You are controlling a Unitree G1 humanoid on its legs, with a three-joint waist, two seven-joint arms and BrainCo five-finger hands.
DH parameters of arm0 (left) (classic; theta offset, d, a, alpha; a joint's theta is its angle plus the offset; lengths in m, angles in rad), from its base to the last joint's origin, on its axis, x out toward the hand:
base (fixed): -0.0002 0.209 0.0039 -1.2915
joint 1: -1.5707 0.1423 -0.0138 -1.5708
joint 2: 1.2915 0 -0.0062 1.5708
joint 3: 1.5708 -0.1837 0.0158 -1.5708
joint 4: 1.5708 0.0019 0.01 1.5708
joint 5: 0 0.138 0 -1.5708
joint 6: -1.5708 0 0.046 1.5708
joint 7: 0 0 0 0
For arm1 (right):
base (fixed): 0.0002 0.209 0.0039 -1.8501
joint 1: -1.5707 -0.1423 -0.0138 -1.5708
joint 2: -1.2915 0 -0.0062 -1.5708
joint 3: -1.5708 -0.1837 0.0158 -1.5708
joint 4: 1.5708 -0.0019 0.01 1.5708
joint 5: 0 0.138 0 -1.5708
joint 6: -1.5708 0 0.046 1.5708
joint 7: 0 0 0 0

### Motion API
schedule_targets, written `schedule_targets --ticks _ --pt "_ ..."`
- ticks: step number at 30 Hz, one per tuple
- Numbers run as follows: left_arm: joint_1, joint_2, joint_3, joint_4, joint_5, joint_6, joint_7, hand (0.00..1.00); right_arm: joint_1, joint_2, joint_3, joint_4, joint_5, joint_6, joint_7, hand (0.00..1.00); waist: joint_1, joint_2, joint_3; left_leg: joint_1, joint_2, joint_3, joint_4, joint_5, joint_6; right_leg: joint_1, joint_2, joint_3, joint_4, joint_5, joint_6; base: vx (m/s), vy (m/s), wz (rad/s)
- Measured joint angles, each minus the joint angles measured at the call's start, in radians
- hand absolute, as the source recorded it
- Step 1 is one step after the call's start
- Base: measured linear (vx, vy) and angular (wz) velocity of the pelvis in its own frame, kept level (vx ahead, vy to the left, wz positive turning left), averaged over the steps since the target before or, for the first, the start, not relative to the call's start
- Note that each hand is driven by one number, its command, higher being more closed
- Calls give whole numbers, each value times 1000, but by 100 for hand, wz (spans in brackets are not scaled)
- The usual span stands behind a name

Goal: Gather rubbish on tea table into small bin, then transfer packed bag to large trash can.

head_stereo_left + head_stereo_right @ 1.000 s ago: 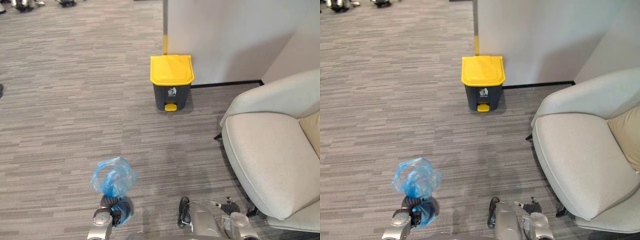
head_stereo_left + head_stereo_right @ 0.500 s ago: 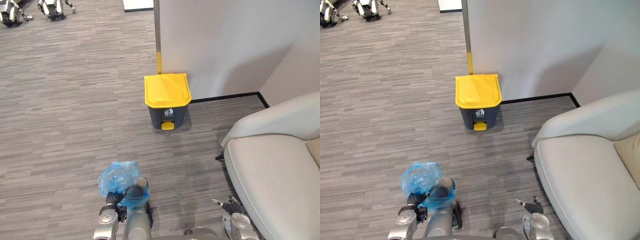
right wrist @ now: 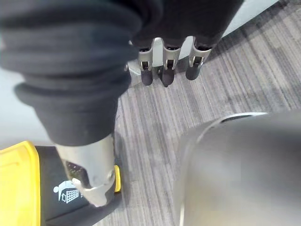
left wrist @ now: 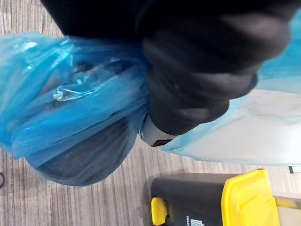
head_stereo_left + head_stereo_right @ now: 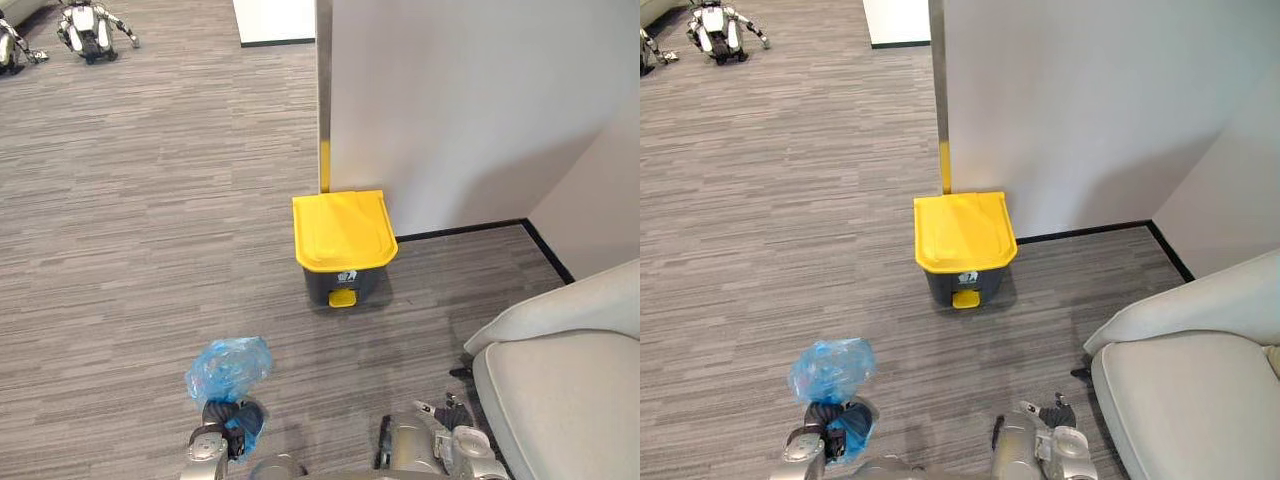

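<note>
The blue rubbish bag [image 5: 228, 368] is held above the carpet floor [image 5: 130, 250], its neck clenched in the left hand [image 5: 214, 425]. The right hand [image 3: 164, 70] is seen relaxed, fingers straight, nothing grasped. Ahead, the yellow-lidded trash can [image 5: 343, 230] is set against the white wall [image 5: 460, 100], lid closed, well apart from the bag.

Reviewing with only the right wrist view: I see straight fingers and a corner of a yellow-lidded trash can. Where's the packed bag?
Observer: The left hand is shut on the bunched top of a blue bag, low in front of the robot.
Operator: Is the can's lid open?
Observer: No, the yellow-lidded trash can is closed and stands against a white wall.
Operator: Is the bag over it?
Observer: No, a stretch of grey carpet lies between the bag and the can.
</note>
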Motion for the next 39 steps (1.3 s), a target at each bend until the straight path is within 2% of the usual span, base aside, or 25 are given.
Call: schedule_targets --ticks 1,2,3,4,6,7,8,10,11,13,16,17,18,19,20,23,26,27,29,30,32,34,36,38,39 --pt "1 7 1 -1 -1 -1 0 100 14 2 0 0 0 0 0 0 1 -25 -10 18 -8 -18 -3 -21 -34 18 10 -7 -177 80 -10 352 -253 39" --pt "-3 3 7 8 0 -1 0 100 25 -1 -1 4 -1 1 0 0 1 -40 -11 29 -16 -34 -5 -38 -52 24 13 -6 -189 139 -84 332 -220 27" --pt "-10 -20 5 27 0 2 -3 100 25 -11 -12 11 -3 2 -1 0 5 -4 -17 37 19 -66 -15 -39 -61 31 40 -18 -171 107 -86 310 -220 22" --pt "-8 -35 5 27 0 0 -2 100 19 -16 -22 6 -3 1 -1 0 0 14 -23 36 33 -82 -7 -39 -63 30 50 -37 -160 59 -84 361 -240 17" --pt "-17 -51 5 28 0 0 -4 100 23 -18 -36 6 -2 1 0 0 -5 29 -16 -5 75 -114 117 -33 -74 76 63 -80 -173 23 -92 304 -234 48" --pt "-23 -57 5 27 0 0 -5 100 31 -10 -39 3 4 1 -1 0 -5 33 -13 -58 106 -142 243 -17 -102 123 75 -104 -198 13 -99 337 -295 66" --pt "-21 -62 6 14 0 -1 -7 100 35 -7 -34 0 5 1 0 0 4 33 -11 -152 163 -157 498 2 -149 202 105 -127 -250 3 -110 315 -280 38" --pt "0 -63 6 -1 0 -1 -7 100 28 -8 -8 -3 14 -2 -1 0 9 28 -11 -251 200 -125 670 -3 -140 273 126 -134 -301 -9 -124 250 -150 6" --pt "4 -63 6 -4 0 -1 -8 100 24 -7 -6 -7 17 -2 0 0 10 26 -11 -277 202 -110 679 -7 -133 291 128 -135 -316 -10 -124 244 -77 0" --pt "2 -68 6 -11 0 -1 -7 100 23 -5 -13 -33 27 -2 -1 0 18 26 -13 -325 206 -43 571 -23 -100 328 128 -133 -358 2 -114 261 -9 -12" --pt "-6 -73 8 -11 0 -1 -7 100 24 -1 -22 -40 35 -1 -2 0 33 31 -14 -351 175 -19 289 -13 -85 370 113 -107 -375 -4 -102 271 102 -24" --pt "-6 -73 7 -11 0 -1 -7 100 27 -8 -24 -39 35 -1 -3 0 33 31 -16 -344 155 -21 169 49 -70 379 103 -91 -372 -18 -79 298 186 -31" --pt "-7 -75 7 -10 0 -1 -7 100 27 -11 -25 -39 35 -1 -4 0 33 42 -22 -331 150 -20 136 127 -65 378 102 -76 -369 -23 -69 289 211 -48" --pt "-8 -65 8 -4 -1 -1 -6 100 27 2 -36 -31 35 1 -5 0 41 35 -31 -306 128 -7 109 196 -47 382 88 -40 -370 -33 -45 364 247 -37" --pt "-9 -55 7 1 0 -1 -6 100 29 14 -42 -28 35 0 -4 0 32 17 -42 -296 100 -4 87 188 -35 394 67 -32 -399 -28 -33 306 209 -25" --pt "-35 -37 6 31 0 -1 -6 100 27 13 -60 2 34 0 -4 0 32 -6 -51 -281 58 37 85 169 -5 417 32 0 -453 -8 0 270 175 -16" --pt "-24 -21 6 45 1 0 -5 100 8 -4 -61 30 32 0 -2 0 32 1 -51 -226 29 54 58 135 5 425 6 44 -422 -3 12 208 146 -33" --pt "-19 -17 6 52 1 0 -5 100 5 -12 -60 39 25 0 -1 0 35 10 -49 -194 21 61 34 116 4 390 -3 60 -330 -9 23 132 131 -30" --pt "-7 3 -5 62 1 0 -5 100 -2 -7 -59 50 4 1 -1 0 29 4 -46 -150 -3 68 3 113 9 317 -35 76 -152 -4 39 115 116 -9" --pt "-1 11 -14 63 1 1 -4 100 3 -7 -56 53 -1 1 0 0 28 4 -44 -119 -10 68 -17 108 16 270 -51 74 -41 10 66 95 61 2" --pt "1 17 -14 62 0 1 -3 100 10 -8 -44 53 -4 2 0 0 27 12 -38 -94 -9 62 -30 96 24 222 -50 73 9 -33 39 112 22 10" --pt "-1 22 -14 62 0 0 -3 100 9 -8 -35 52 -4 1 1 0 21 9 -37 -82 3 43 -26 89 13 178 -11 72 -56 -47 20 128 -76 35" --pt "-3 31 -11 66 0 -1 -3 100 10 -9 -32 52 -4 1 1 0 3 -33 -38 -77 -14 3 -6 78 -15 189 17 75 -232 21 -14 151 -135 44" --pt "-4 1 -12 79 0 -1 -5 100 8 -24 -39 46 -3 -2 -1 0 5 1 -42 -89 22 -12 -3 80 -31 205 46 63 -268 37 -35 136 -111 6" --pt "-7 -6 -11 79 0 -1 -5 100 6 -25 -39 47 -3 -1 -1 0 5 7 -40 -88 23 -17 -13 81 -34 209 53 57 -281 38 -38 123 -112 10"
